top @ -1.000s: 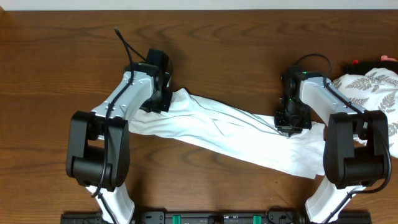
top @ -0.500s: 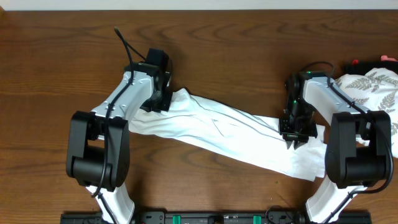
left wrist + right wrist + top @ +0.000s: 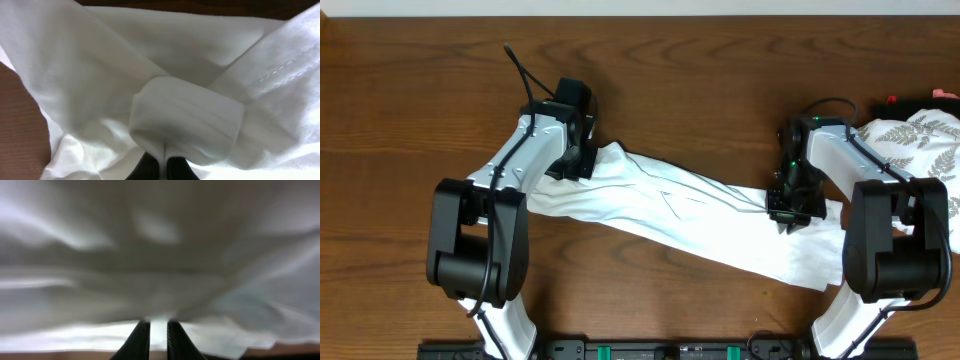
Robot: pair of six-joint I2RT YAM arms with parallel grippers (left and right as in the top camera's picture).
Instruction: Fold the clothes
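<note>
Two grippers are being shown at opposite ends of a white T-shirt (image 3: pixel 670 212). The shirt is lying as a long, crumpled band across the wooden table (image 3: pixel 700 80), slanting from upper left to lower right between the arms. At its upper-left end, a thick rolled fold of the fabric is being pinched by the left gripper (image 3: pixel 162 164), whose jaws are pressed fully together on the cloth. Toward the lower-right end, the right gripper (image 3: pixel 158 326) is being held low over the shirt with its fingers almost together, only a thin slit showing between them. That view is blurred, so whether cloth is being gripped there cannot be told. A leaf-patterned cloth (image 3: pixel 920 140) is lying at the table's right edge.
</note>
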